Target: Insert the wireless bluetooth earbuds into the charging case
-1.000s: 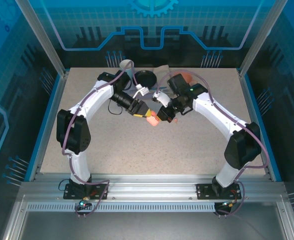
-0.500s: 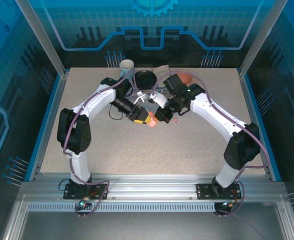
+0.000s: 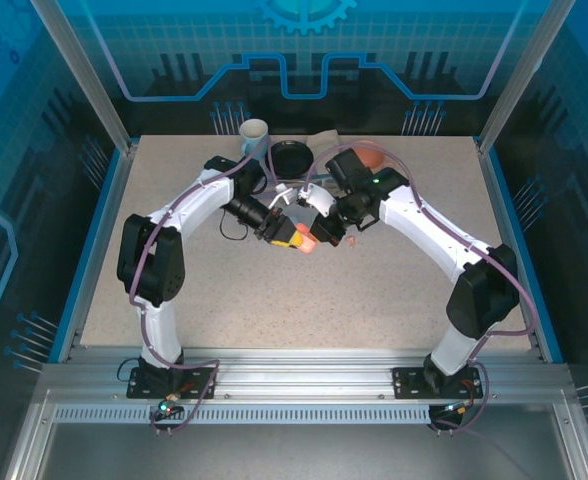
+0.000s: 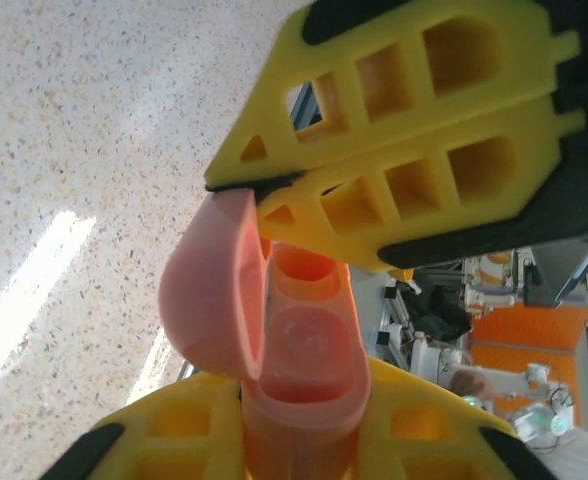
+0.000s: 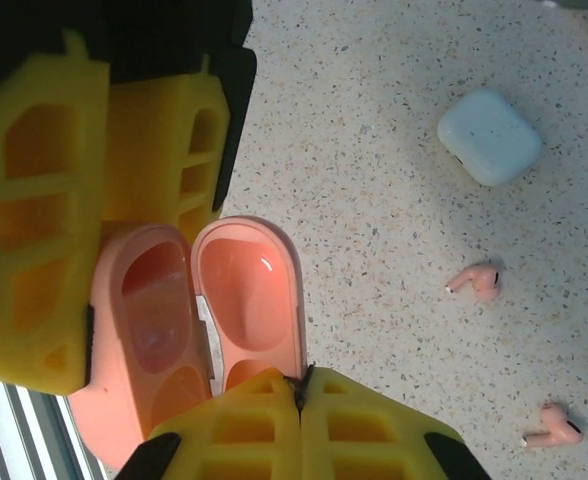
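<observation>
The pink charging case [image 5: 154, 330] hangs open above the table between both grippers. My left gripper [image 4: 299, 405] is shut on the case body [image 4: 309, 345], which stands between its yellow fingers. My right gripper [image 5: 300, 378] is shut on the rim of the open lid [image 5: 246, 295]. In the left wrist view its fingers [image 4: 394, 150] pinch the lid [image 4: 209, 290] from above. Both wells inside the case look empty. Two pink earbuds [image 5: 474, 282] [image 5: 552, 428] lie on the table to the right. In the top view the grippers meet at mid table, left [image 3: 296, 238] and right [image 3: 324, 234].
A white closed case [image 5: 490, 136] lies on the table beyond the pink earbuds. At the back stand a white mug [image 3: 254, 132], a black dish [image 3: 292, 157] and an orange object [image 3: 372, 155].
The left jaws have closed onto the case body. Both grippers have stayed close together at mid table, with the case kept between them.
</observation>
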You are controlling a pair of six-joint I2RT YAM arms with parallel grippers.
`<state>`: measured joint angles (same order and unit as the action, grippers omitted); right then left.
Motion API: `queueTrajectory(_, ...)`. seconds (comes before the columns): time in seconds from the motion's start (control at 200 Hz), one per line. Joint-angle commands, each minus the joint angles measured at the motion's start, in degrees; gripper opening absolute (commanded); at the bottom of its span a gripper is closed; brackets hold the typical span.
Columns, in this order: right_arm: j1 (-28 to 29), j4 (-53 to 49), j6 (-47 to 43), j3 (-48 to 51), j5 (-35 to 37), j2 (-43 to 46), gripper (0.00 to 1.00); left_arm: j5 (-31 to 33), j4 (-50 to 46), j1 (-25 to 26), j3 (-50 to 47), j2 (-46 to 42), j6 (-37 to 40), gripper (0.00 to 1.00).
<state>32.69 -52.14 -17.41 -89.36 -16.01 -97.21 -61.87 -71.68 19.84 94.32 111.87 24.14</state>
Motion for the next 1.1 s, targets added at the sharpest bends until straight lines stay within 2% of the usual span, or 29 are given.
queueTrajectory(0.0, -0.1, -0.2, 1.1, -3.3, -0.7, 0.0, 0.0, -2.8, 0.9, 0.3, -1.3, 0.0, 1.1, 0.12)
queueTrajectory(0.075, -1.1, 0.0, 2.8, -4.9, -1.2, 0.3, 0.0, -3.4, 3.8, 0.2, -3.0, -1.5, -0.4, 0.07)
queueTrajectory(0.14, -2.6, 0.6, 5.3, -6.1, -2.6, 1.1, 0.16, -3.4, 7.8, 0.3, -5.1, -3.6, -2.4, 0.04)
queueTrajectory(0.175, -3.9, 1.2, 7.3, -6.4, -3.3, 1.8, 0.32, -3.2, 10.1, 0.3, -6.4, -5.1, -3.9, 0.02)
queueTrajectory(0.2, -5.0, 1.8, 8.8, -6.7, -4.0, 2.6, 0.41, -2.7, 12.0, 0.3, -7.2, -6.2, -5.0, 0.01)
queueTrajectory(0.335, -11.2, 5.8, 20.0, -5.2, -6.5, 8.0, 0.57, 1.8, 23.3, 0.2, -12.3, -13.3, -11.8, 0.0)
queueTrajectory(0.39, -12.6, 7.1, 24.1, -4.1, -6.4, 9.6, 0.58, 4.9, 30.3, 0.2, -15.5, -16.8, -15.7, 0.0)
queueTrajectory(0.56, -13.6, 10.0, 38.2, 1.9, 2.4, 11.6, 0.61, 19.0, 58.0, 0.3, -29.9, -30.1, -28.2, 0.0)
queueTrajectory(0.63, -12.5, 9.1, 43.0, 3.8, 7.1, 9.5, 0.61, 25.8, 71.0, 0.6, -37.3, -35.5, -31.7, 0.0)
queueTrajectory(0.68, -11.8, 9.7, 45.6, 5.2, 7.0, 7.3, 0.61, 30.2, 79.7, 0.7, -43.0, -39.0, -33.5, 0.0)
queueTrajectory(0.74, -10.0, 9.2, 48.7, 5.8, 10.4, 4.2, 0.62, 35.1, 87.9, 0.9, -48.3, -42.1, -35.4, 0.0)
queueTrajectory(0.94, -4.5, 7.4, 57.2, 2.3, 18.7, -6.3, 0.62, 42.0, 110.8, 3.1, -61.7, -46.4, -34.2, 0.0)
queueTrajectory(1.095, -2.6, 6.2, 62.8, -1.7, 22.8, -13.1, 0.62, 42.5, 118.4, 5.4, -66.4, -45.7, -29.3, 0.0)
